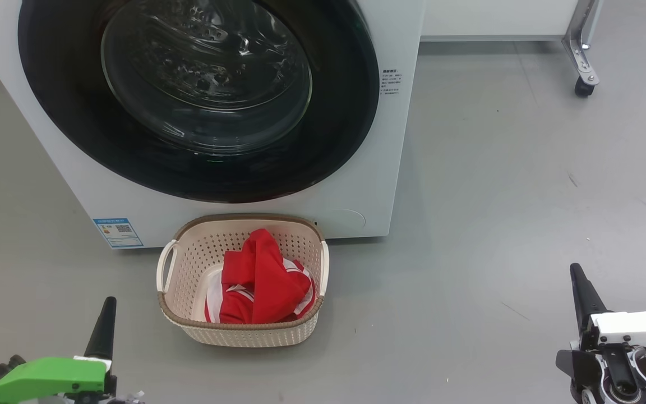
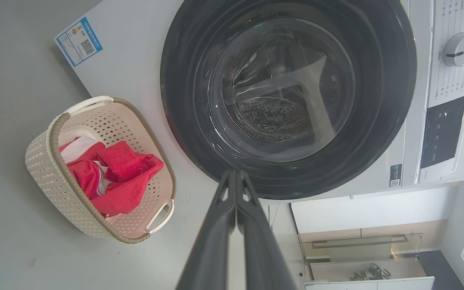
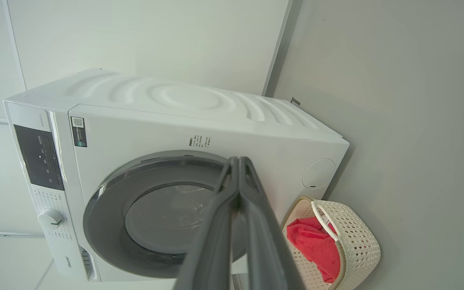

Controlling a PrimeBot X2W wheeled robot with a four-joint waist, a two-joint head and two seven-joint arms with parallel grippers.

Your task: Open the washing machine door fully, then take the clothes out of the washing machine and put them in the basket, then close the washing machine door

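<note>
The white washing machine (image 1: pixel 132 207) stands ahead with its round black-rimmed door (image 1: pixel 199 95) flat against the front, closed. Through the glass I see the steel drum (image 2: pixel 274 114). The cream basket (image 1: pixel 188 331) sits on the floor right before the machine, holding the red clothes (image 1: pixel 261 280) with white trim. My left gripper (image 1: pixel 104 322) is low at the left, shut and empty, well short of the basket. My right gripper (image 1: pixel 581 292) is low at the right, shut and empty. Both wrist views show the door (image 2: pixel 288 96) (image 3: pixel 163 213), the basket (image 2: pixel 54 177) (image 3: pixel 361 245) and pressed-together fingers (image 2: pixel 224 225) (image 3: pixel 224 225).
Grey floor (image 1: pixel 497 196) spreads to the right of the machine. A white cabinet on a metal leg with a castor (image 1: pixel 582 84) stands at the back right. The control panel with a dial (image 2: pixel 461 49) is on the machine's front.
</note>
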